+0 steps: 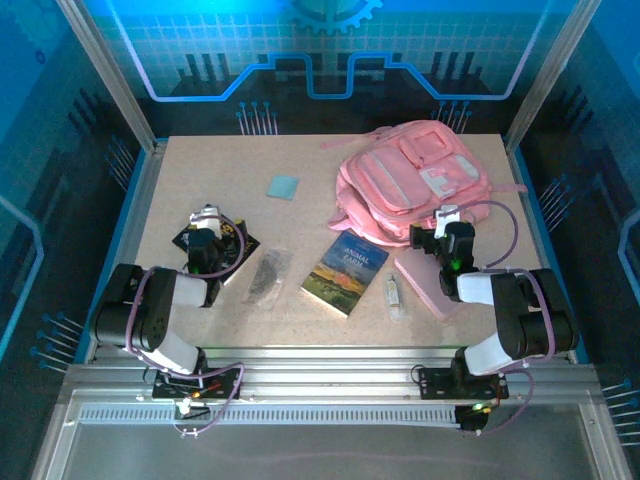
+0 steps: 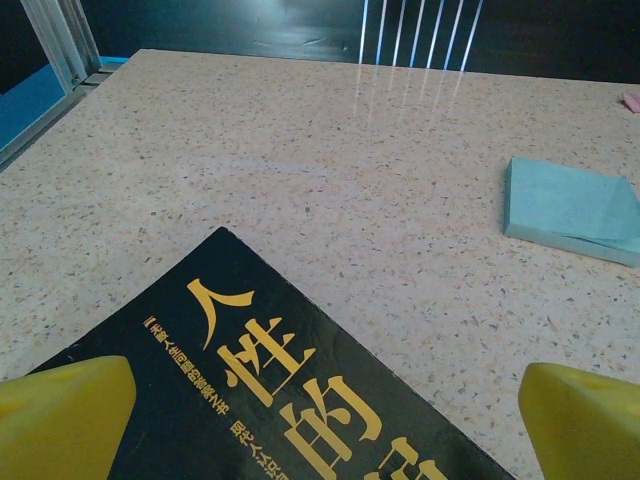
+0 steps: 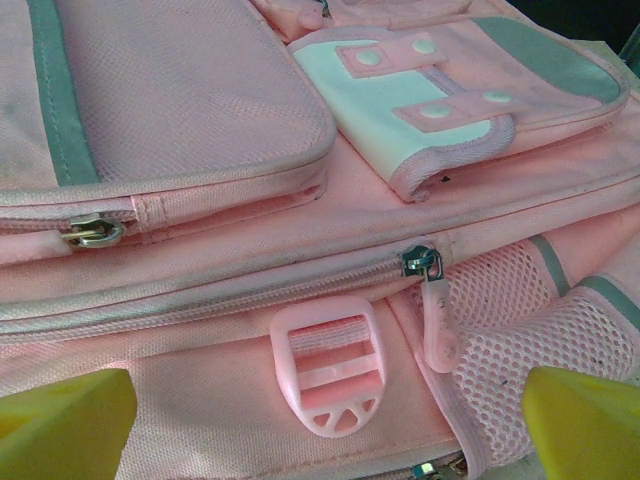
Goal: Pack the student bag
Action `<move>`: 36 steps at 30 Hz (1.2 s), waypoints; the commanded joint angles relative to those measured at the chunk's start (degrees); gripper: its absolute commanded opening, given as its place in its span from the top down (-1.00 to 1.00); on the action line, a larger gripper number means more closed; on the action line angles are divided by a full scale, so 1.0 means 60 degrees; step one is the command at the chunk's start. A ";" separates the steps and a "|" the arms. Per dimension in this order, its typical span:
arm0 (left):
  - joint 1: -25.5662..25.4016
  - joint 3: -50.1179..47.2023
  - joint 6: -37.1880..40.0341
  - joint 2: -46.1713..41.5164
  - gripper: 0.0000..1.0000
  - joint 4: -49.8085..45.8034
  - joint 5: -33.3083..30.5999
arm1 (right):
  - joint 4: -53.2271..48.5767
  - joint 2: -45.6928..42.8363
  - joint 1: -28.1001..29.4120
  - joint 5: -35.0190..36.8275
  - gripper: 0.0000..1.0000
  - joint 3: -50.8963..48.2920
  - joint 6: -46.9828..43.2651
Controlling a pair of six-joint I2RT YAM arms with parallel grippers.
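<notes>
The left claw is spread wide, its yellow fingertips low in the corners of the wrist view, and it hangs just above a black book with gold characters on the cover. The book lies flat on the speckled surface, and a pale blue pad sits well apart from it, farther out and to the right. The right claw is spread just as wide and grips nothing. It is poised close over the near edge of the student bag, facing a pink plastic buckle, a pink zip pull beside a mesh side pocket, and the whitish flap of a front pocket farther up. The bag lies front up at the far right of the surface, its zips drawn closed where they can be seen. Between the two arms, from the top view, lie a dark pouch, a paperback with a landscape cover, a small clear tube and a flat pink pencil case, the case just beside the right arm.
</notes>
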 commanded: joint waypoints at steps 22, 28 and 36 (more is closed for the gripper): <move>-0.0854 0.4563 -0.3952 -0.2143 -0.98 -0.9871 -0.2516 | -1.0176 -0.2683 -0.0176 0.0336 -1.00 0.4297 0.4418; -0.2047 0.5150 -0.7782 -0.1730 -0.98 -1.1127 -0.1616 | -1.1897 -0.1739 -0.1503 -0.2568 -1.00 0.5457 0.6049; -0.3834 0.5905 -0.8873 -0.0751 -0.98 -1.0985 -0.0602 | -1.0335 -0.0605 -0.3164 -0.4891 -1.00 0.4947 0.6191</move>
